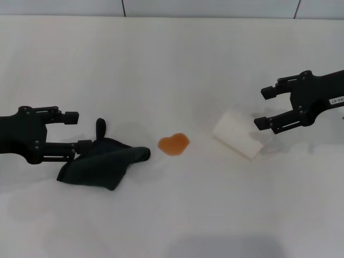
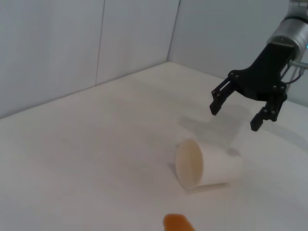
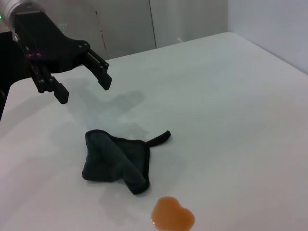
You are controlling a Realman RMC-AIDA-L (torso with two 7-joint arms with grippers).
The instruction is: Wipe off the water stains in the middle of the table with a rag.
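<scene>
Crumpled charcoal rag (image 1: pixel 102 161) lies beside a glossy heart-shaped amber stain (image 1: pixel 173 143); left tool (image 1: pixel 75 130) spread wide.

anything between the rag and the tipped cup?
Only the water stains, sitting on the table between the rag and the cup; the head view shows it.

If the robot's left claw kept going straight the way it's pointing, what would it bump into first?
Probably the rag. The open left gripper points toward the table's middle, with the rag right before it. It hangs above the cloth, so it might pass over, toward the orange water stains.
</scene>
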